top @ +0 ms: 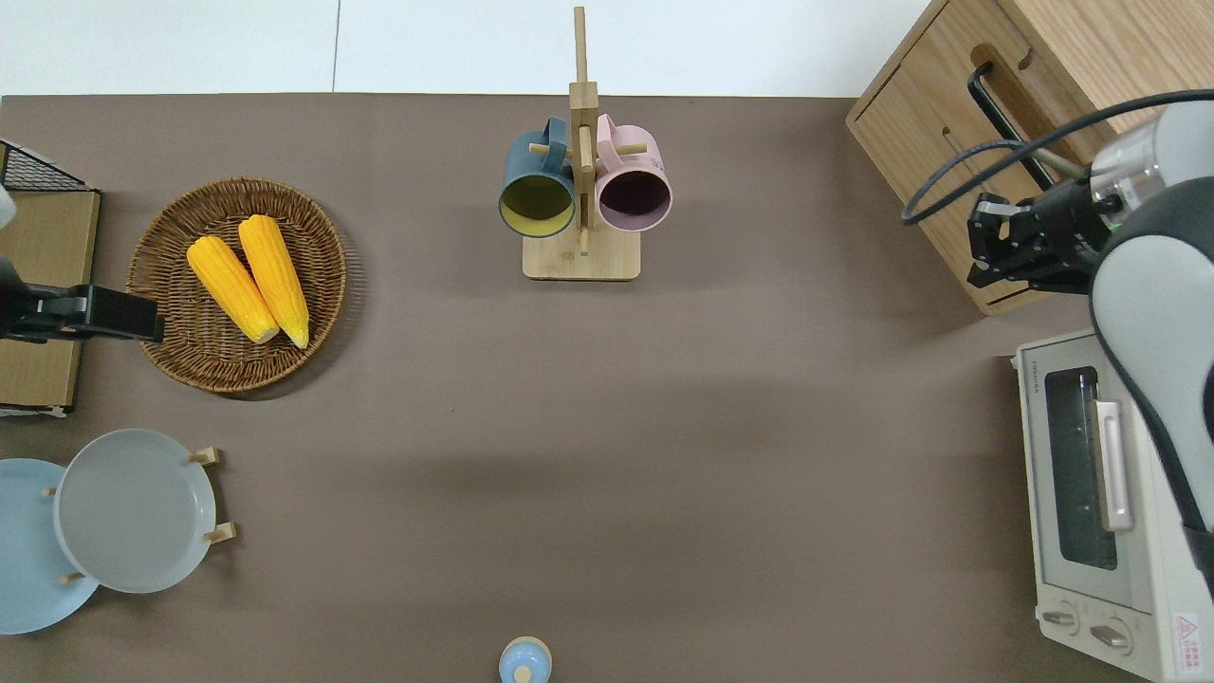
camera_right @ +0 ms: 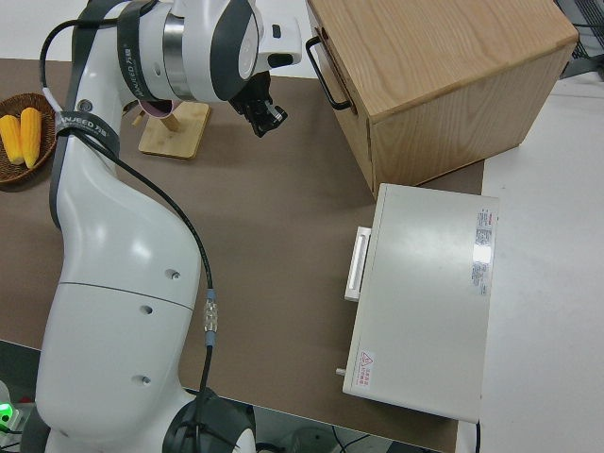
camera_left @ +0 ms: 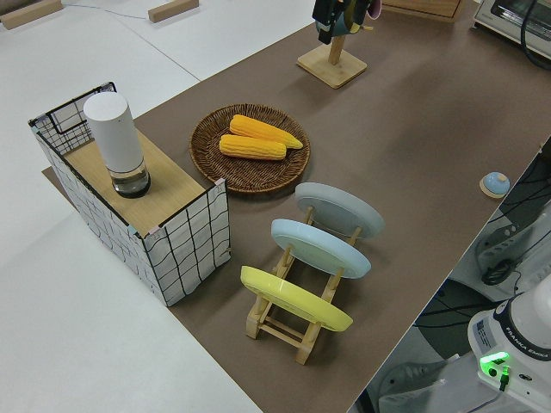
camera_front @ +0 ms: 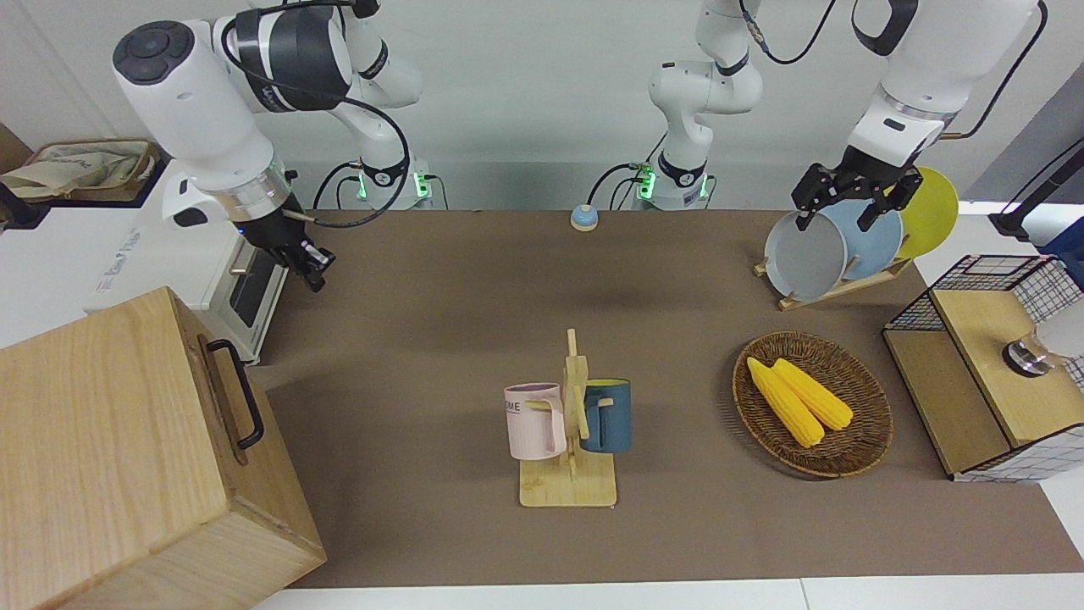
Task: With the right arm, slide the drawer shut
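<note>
The table carries two corn cobs [camera_front: 799, 400], two mugs [camera_front: 536, 421], three plates [camera_left: 320, 245], one toaster oven [top: 1105, 503], one wooden cabinet [camera_front: 110, 457] and one wicker basket [camera_front: 864, 440].

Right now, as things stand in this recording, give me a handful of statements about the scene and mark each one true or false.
1. The drawer sits flush in its cabinet. True.
2. The right gripper grips the drawer's handle. False: it hangs clear of the handle.
3. Two corn cobs lie in the wicker basket. True.
4. Three mugs hang on the mug stand. False: two, a blue mug and a pink mug.
5. The toaster oven stands nearer to the robots than the cabinet. True.
</note>
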